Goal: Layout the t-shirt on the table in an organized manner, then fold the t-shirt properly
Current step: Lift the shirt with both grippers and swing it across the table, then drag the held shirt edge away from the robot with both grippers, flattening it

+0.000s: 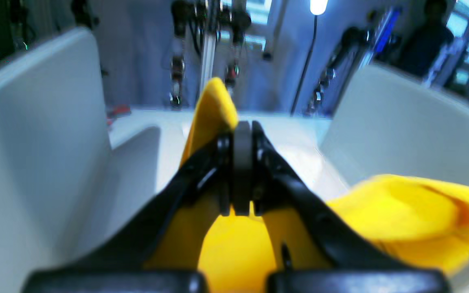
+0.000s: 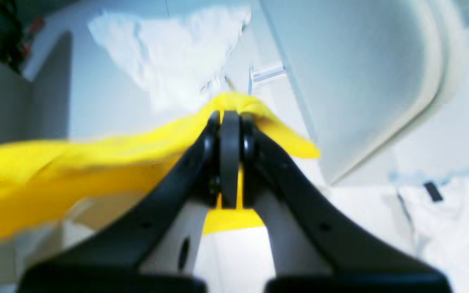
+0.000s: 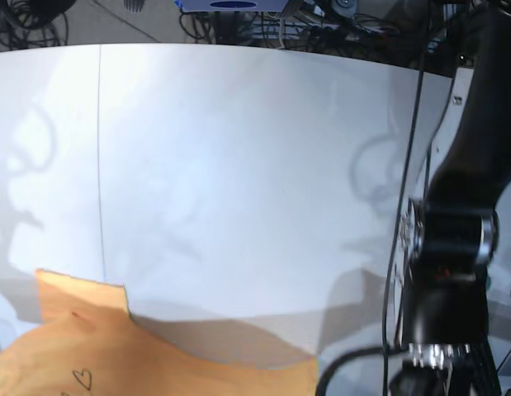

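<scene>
Both claws are clamped tight on the t-shirt. The left gripper pinches a raised fold of the yellow-orange fabric, and the right gripper bites a stretched edge of it. In the base view the shirt hangs across the near edge of the table, its thin dark heart-like markings facing up.

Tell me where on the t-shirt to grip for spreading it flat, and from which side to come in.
Grip the t-shirt at its edge, as both arms do now: the left gripper and right gripper are each shut on a bunched fold, with cloth stretching off sideways. Coming in from the outer sides, jaws pinching across the hem, looks best for pulling it taut over the table.
</scene>
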